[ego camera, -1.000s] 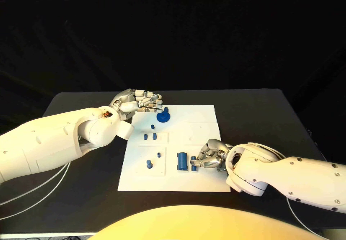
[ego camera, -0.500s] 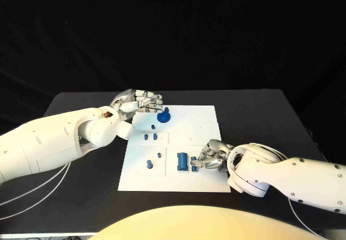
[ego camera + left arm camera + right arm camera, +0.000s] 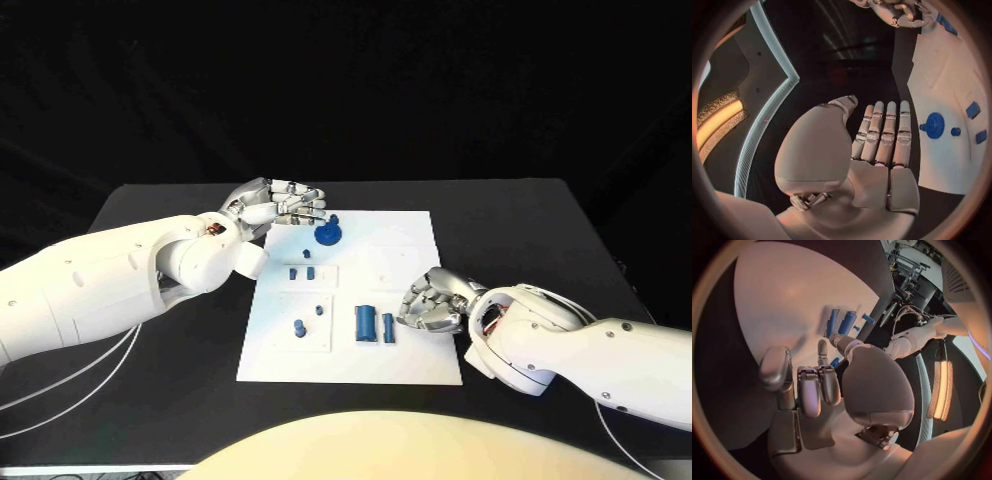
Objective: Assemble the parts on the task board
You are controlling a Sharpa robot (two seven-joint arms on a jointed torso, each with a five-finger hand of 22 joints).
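From the head camera, the white task board is lying in the middle of the black table. The left hand is hovering at the board's far left corner, fingers nearly straight and side by side and holding nothing, just beside a round blue part. The right hand is sitting over the board's near right area, fingers bent inward beside two blue blocks lying flat; whether it is pinching anything I cannot tell. Small blue pegs are standing left of the board's centre.

In the left wrist view, the left hand is showing straight fingers pressed side by side, beside the board and its round blue part.

In the right wrist view, the right hand is curling its fingers above the board, near the blue blocks.
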